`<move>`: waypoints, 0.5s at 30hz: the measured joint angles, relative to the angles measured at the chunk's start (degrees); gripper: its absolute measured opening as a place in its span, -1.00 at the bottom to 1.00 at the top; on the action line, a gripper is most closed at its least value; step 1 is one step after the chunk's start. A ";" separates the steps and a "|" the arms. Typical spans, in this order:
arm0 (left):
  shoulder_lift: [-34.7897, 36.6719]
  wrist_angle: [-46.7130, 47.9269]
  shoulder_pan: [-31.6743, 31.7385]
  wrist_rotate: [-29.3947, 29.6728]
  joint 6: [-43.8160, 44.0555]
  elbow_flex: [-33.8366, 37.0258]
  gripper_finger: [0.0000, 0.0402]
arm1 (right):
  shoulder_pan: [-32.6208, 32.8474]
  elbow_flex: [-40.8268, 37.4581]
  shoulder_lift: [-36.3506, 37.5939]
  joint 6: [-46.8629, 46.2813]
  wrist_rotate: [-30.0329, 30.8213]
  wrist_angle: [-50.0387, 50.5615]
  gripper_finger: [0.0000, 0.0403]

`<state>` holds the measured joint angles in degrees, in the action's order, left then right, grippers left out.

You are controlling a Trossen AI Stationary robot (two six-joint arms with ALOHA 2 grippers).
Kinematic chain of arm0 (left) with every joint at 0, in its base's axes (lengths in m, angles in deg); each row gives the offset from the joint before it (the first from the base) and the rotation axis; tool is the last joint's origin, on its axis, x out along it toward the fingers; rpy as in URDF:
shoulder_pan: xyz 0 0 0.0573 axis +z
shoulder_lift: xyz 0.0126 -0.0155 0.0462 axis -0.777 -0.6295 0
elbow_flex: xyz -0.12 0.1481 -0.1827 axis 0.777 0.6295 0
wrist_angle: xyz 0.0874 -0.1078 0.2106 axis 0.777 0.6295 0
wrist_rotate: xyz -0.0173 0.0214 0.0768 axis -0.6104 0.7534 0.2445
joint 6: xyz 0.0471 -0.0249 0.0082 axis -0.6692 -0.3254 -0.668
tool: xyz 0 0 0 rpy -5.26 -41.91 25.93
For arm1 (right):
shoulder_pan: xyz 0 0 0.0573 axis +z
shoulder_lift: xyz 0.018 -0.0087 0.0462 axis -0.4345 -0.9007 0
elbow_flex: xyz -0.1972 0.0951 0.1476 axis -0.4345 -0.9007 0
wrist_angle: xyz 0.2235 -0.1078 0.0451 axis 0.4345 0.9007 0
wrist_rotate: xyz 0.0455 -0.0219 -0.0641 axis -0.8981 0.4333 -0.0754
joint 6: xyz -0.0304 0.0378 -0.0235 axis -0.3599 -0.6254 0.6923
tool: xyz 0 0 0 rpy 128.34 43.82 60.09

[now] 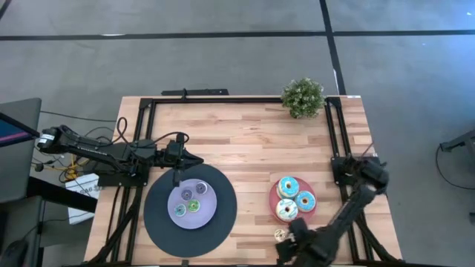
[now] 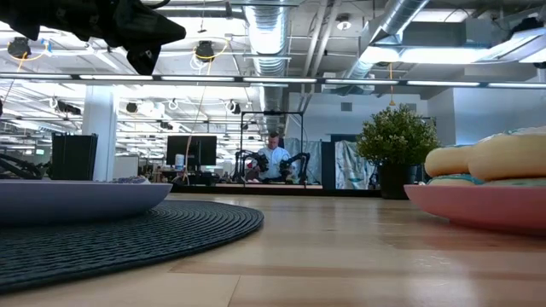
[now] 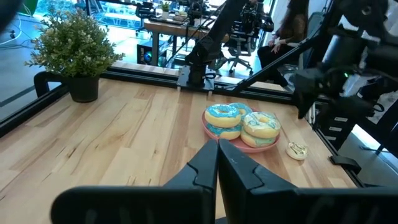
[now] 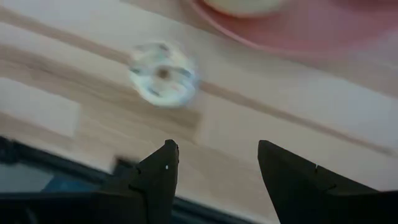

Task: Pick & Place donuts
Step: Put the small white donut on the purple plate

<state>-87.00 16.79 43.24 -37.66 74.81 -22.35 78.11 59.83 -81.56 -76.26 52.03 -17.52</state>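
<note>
Wooden table [image 1: 245, 141], potted plant [image 1: 303, 97] at far edge, black disc [image 1: 159, 222], lavender plate [image 1: 208, 202], pink plate [image 1: 273, 199]

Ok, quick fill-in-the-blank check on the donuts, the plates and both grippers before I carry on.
1. The pink plate holds ___ large donuts.
2. The small white donut lies on the bare ___, off the plate.
3. The right gripper has its jaws ___.
4. The lavender plate sits on the black ___.

Missing: five; table; open; disc

I counted five large donuts [image 1: 288, 187] on one pink plate [image 1: 274, 199], one white donut [image 1: 280, 235] loose on the table, four small ones [image 1: 186, 194] on one lavender plate [image 1: 208, 204] — plus one black disc [image 1: 156, 215], one plant [image 1: 303, 97].
</note>
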 joint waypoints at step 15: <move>0.00 0.23 -0.02 -3.55 0.02 0.00 -0.98 | -4.39 3.38 -7.57 4.50 3.72 -2.99 0.11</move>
<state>-87.00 17.01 43.21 -41.21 74.84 -22.35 73.72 63.21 -89.13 -71.76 55.75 -20.51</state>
